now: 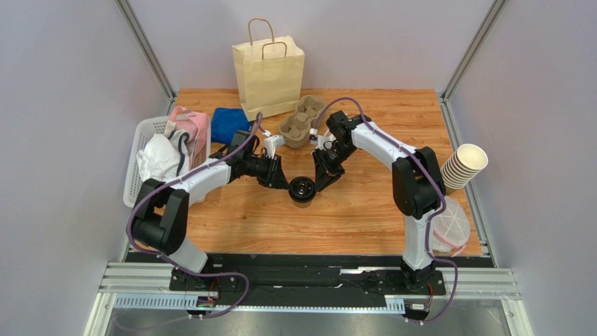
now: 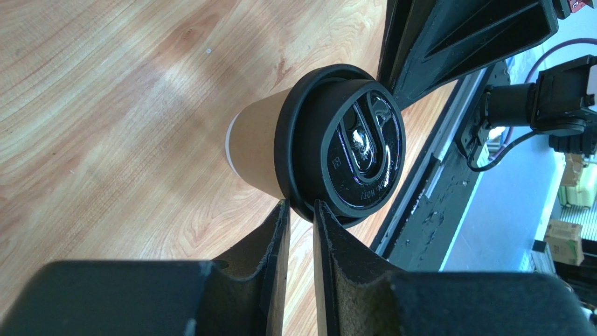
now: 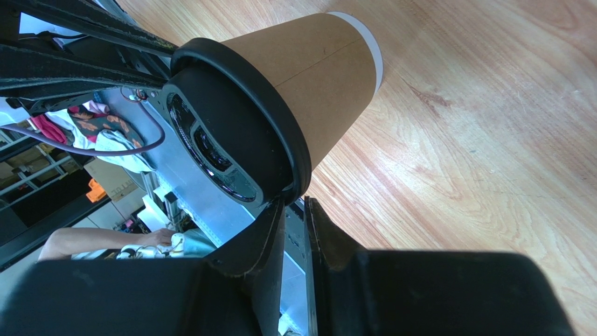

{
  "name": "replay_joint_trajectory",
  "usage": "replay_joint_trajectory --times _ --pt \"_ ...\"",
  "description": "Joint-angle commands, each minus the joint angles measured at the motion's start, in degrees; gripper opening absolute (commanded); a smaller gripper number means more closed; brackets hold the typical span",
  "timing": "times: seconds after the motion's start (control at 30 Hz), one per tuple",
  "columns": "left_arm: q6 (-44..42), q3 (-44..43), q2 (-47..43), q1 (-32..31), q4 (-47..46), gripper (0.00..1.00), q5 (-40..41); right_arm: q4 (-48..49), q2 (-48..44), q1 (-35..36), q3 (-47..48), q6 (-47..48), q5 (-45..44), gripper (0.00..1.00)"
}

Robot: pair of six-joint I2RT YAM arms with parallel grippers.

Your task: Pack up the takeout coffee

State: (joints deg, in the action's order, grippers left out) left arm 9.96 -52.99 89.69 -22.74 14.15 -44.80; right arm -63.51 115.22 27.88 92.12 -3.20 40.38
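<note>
Left wrist, takeout coffee [image 2: 315, 143], embossed lettering on top not legible

The only writing that shows is on the black lid [image 2: 341, 143] of the takeout coffee [image 2: 256, 150]. In the left wrist view it bears a small raised two-digit mark that looks like "88", and a curved line of raised characters along its lower edge, too small to read.

Pale lilac walls [image 1: 63, 70] around a wooden table [image 1: 364, 217], aluminium corner posts [image 1: 143, 42].
</note>
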Motion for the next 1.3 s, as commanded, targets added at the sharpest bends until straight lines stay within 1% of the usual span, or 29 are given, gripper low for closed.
replay_joint_trajectory --times 0.0,0.23,0.53,0.7,0.8,0.93,1.1,1.27 --pt "-2.0 0.7 2.8 -0.5 1.6 0.24 3.9 3.0 3.0 0.9 0.6 0.7 -6.5 0.18" --pt "-2.3 0.9 3.6 -0.4 1.6 0.21 4.4 4.2 4.7 0.9 -0.4 0.3 -8.3 0.15" --pt "-2.2 0.9 5.6 -0.5 1.8 0.19 3.7 5.3 6.7 1.0 -1.0 0.2 -9.0 0.14" --pt "-1.8 0.5 3.2 -0.5 2.4 0.19 1.6 3.8 6.2 0.9 1.1 1.1 -8.0 0.14" --pt "-1.1 0.5 0.9 -1.2 2.5 0.20 0.9 2.6 5.7 0.9 3.1 2.0 -6.6 0.16" --pt "0.6 0.4 -0.9 -1.8 2.9 0.22 0.8 0.0 5.1 0.9 6.0 2.9 -5.9 0.22" --pt "0.1 -0.5 -0.4 -1.9 5.1 0.24 1.3 -2.5 5.9 0.9 9.0 5.4 -7.1 0.28" --pt "-1.1 -1.3 -0.2 -1.9 7.5 0.26 0.9 -4.2 8.0 0.9 13.8 6.0 -7.2 0.28"
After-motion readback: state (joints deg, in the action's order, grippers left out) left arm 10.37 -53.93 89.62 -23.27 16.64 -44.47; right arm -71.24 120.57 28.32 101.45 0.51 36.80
